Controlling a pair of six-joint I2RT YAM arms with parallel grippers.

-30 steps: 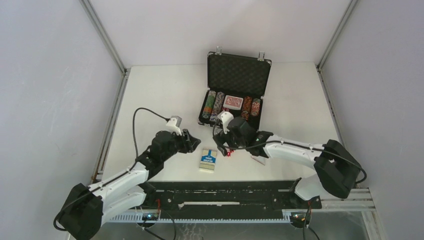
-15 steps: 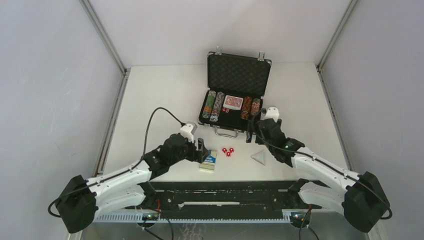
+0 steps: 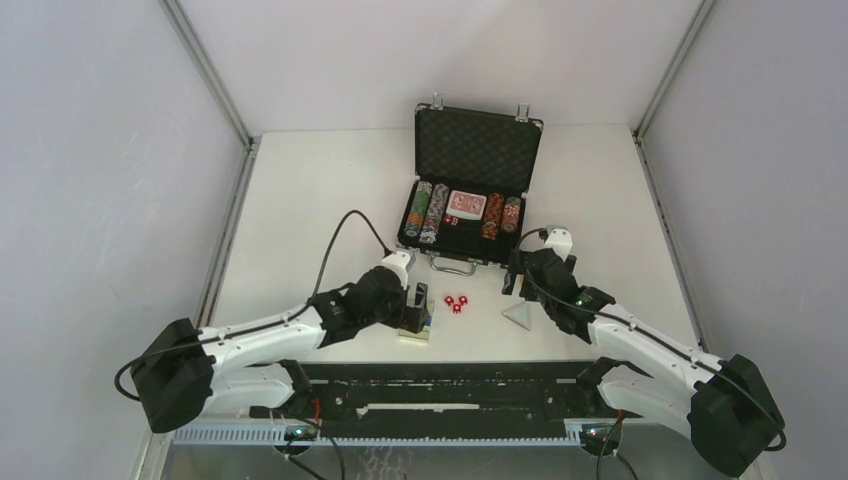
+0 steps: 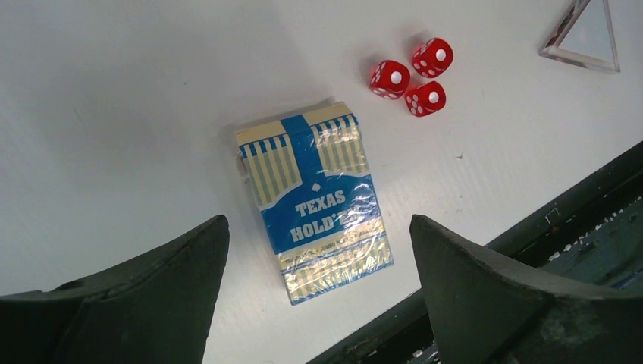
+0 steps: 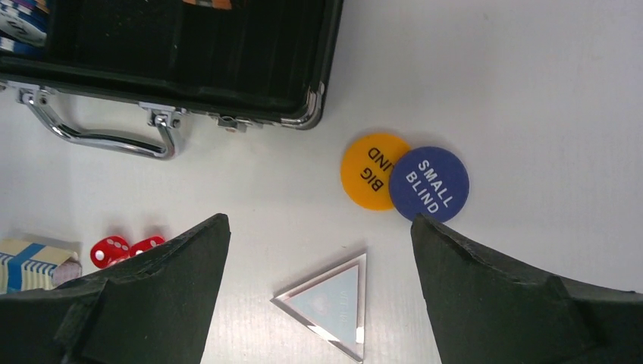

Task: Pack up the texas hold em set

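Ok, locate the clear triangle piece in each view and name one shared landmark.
Top external: triangle piece lower centre, right of the red dice.
Left wrist: top right corner.
Right wrist: bottom centre.
Shared landmark: the red dice, left of it in all three.

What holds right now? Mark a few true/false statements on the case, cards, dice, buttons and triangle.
1. The briefcase stands open. True.
2. The blue card box is packed in the case. False: it lies on the table, between the open left fingers.
3. Three red dice sit clustered on the table. True.
4. The orange button and blue button lie apart. False: they touch, blue overlapping orange's edge.
5. The right fingers grip the triangle piece. False: they are open; it lies on the table.
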